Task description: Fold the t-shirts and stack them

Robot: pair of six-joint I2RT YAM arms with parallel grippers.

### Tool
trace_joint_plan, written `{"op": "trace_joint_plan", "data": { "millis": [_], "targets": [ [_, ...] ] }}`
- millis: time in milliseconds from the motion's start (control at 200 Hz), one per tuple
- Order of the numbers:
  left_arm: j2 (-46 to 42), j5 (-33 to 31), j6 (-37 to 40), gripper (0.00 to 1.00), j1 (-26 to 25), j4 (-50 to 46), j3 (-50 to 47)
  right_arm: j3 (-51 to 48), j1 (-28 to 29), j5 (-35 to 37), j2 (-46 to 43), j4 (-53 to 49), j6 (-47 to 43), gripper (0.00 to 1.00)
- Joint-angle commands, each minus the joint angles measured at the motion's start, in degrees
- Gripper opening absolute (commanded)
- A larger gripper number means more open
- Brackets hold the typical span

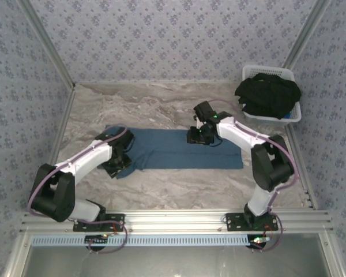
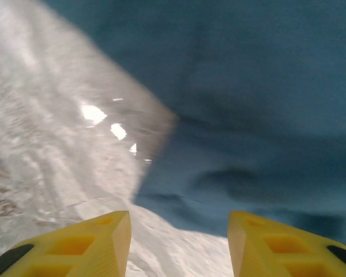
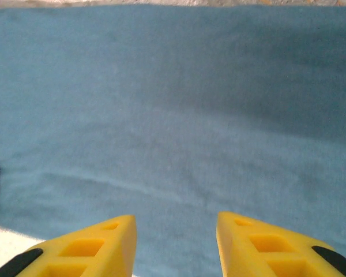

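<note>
Item one, the teal-blue t-shirt (image 1: 179, 149): I see it lying flat on the marbled table (image 1: 161, 101) as a long band across the middle, its left end rumpled and pulled into a point toward the near side. Item two, the left gripper (image 1: 116, 164): it sits low at that rumpled left end. In the left wrist view the gripper (image 2: 177, 225) has its yellow fingers (image 2: 92, 245) spread wide with nothing between them. The shirt (image 2: 259, 115) fills the right and upper part of that view. Its edge runs down between the two fingers, so one finger hangs over bare table (image 2: 46, 144) and the other over cloth. Item three, the right gripper (image 1: 197, 137): it is set over the shirt's far edge, a little right of the middle. In the right wrist view the gripper (image 3: 174, 225) is likewise spread and holds nothing, with teal cloth (image 3: 179, 115) beneath both fingers (image 3: 98, 248). Its tips are clear of the cloth; I cannot tell whether the left gripper's tips touch it. Item four, the black t-shirts (image 1: 268, 95): they are heaped in a white slatted basket (image 1: 251, 72) at the table's far right corner, well apart from both grippers.
</note>
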Motion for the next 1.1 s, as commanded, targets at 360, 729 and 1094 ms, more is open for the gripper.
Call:
{"op": "trace_joint_plan", "data": {
  "millis": [360,729,1094],
  "targets": [
    [13.7,12.3,24.5,0.42,-3.9,13.1,7.3,-18.5,-0.1,-12.7,-20.0,15.6,0.8,0.45],
    [14.6,13.6,25.1,0.31,-5.0,14.3,7.1,-17.9,-0.2,-11.7,-20.0,13.7,1.5,0.46],
    [16.9,12.1,24.6,0.16,-6.1,10.6,8.2,-17.1,-0.2,-11.2,-18.5,14.2,1.7,0.44]
  ]
}}
